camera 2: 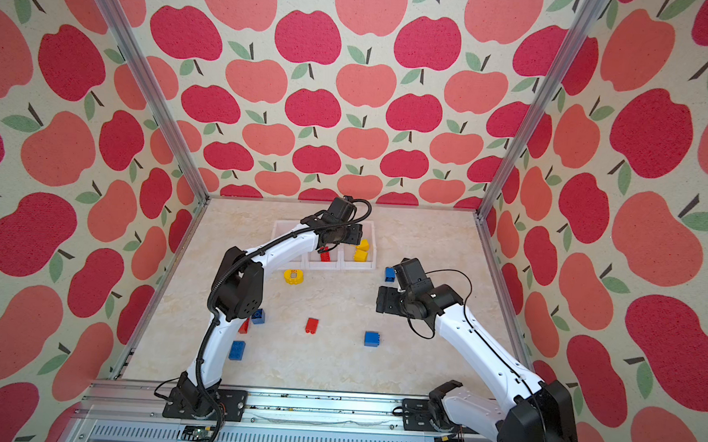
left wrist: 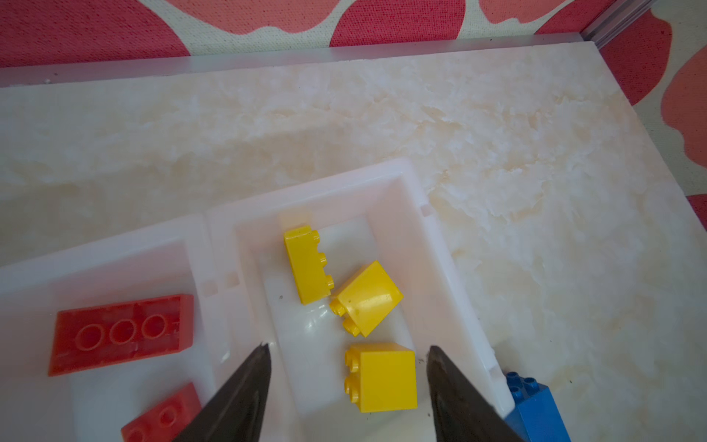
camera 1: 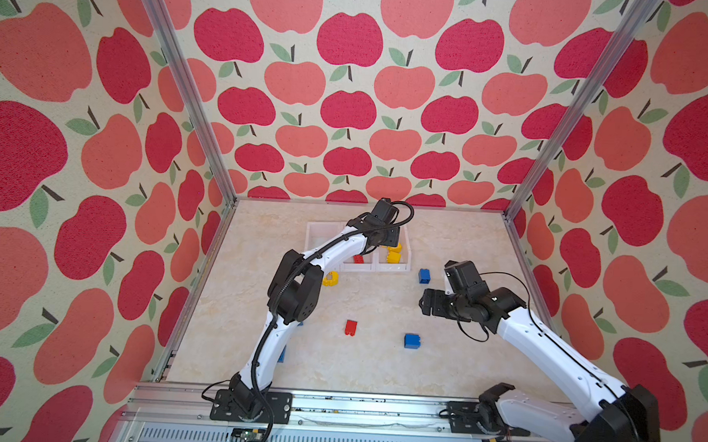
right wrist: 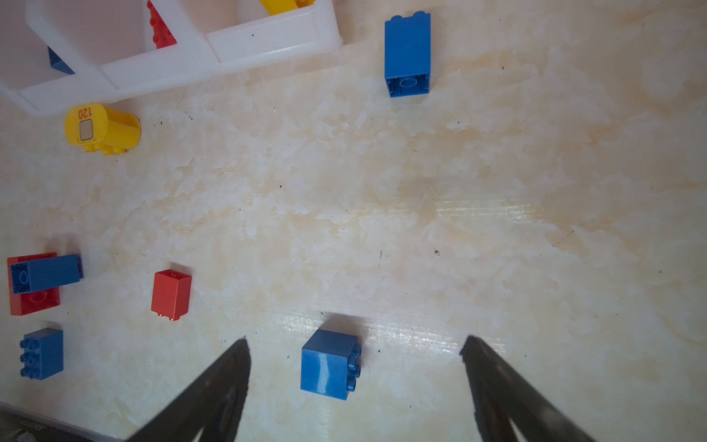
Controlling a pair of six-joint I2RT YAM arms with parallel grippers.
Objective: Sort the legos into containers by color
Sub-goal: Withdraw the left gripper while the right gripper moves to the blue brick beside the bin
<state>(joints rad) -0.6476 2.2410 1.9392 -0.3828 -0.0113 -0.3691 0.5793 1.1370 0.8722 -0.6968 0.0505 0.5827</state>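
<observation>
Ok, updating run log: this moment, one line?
left gripper open over white plastic yellow-brick bin | right gripper open facing blue plastic brick

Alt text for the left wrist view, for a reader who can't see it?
The left gripper, open, hangs over a white bin holding three yellow bricks. The neighbouring bin holds two red bricks; a blue brick lies on the table just outside.

Leftmost container (camera 1: 310, 238) largely behind left arm (camera 1: 338, 250) in both top views

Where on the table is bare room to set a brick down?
Bare: the middle, between yellow piece, red brick and bins; also behind the bins. Crowded: the brick cluster by the left arm.
</observation>
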